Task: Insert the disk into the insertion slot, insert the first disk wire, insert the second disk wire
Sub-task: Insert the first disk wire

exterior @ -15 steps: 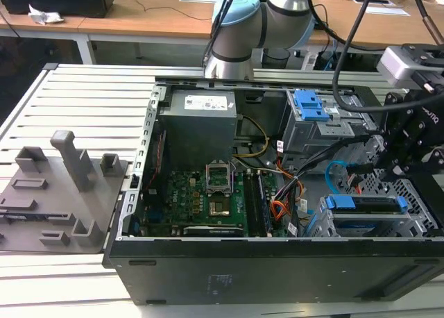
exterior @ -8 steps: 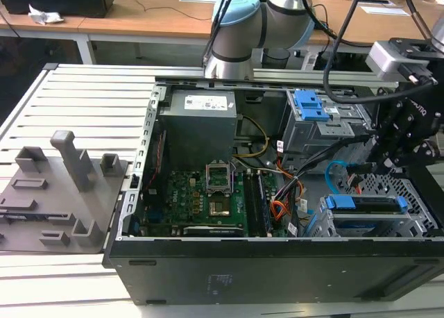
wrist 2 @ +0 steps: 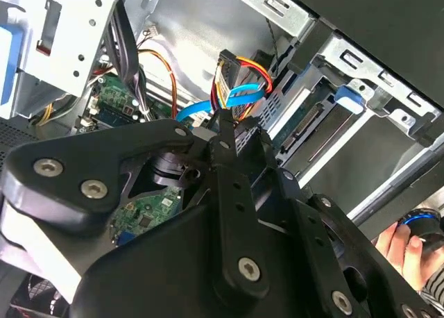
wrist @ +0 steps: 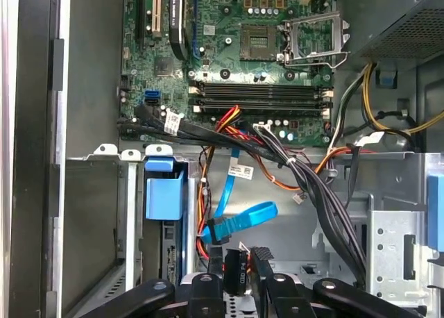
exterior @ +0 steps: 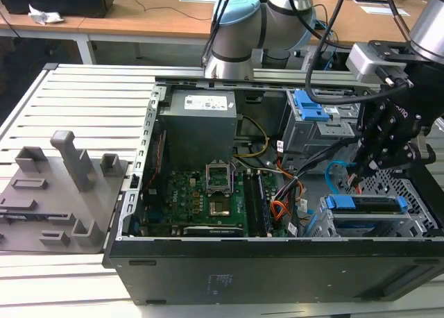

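Gripper [wrist: 237, 261] is clamping the first disk wire [wrist: 235, 279] by its dark plug in the first wrist view; exterior view is showing disk [exterior: 364, 204] sitting in insertion slot [exterior: 420, 211].

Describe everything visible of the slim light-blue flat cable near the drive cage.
The second disk wire is a slim, flat, light-blue cable that looks like plastic. In the first wrist view it drops from under the black cable bundle, then folds back in a loop to a small plug end beside the first disk wire. It lies next to the blue-bracketed disk, just ahead of the gripper. Whether its plug is seated cannot be told.
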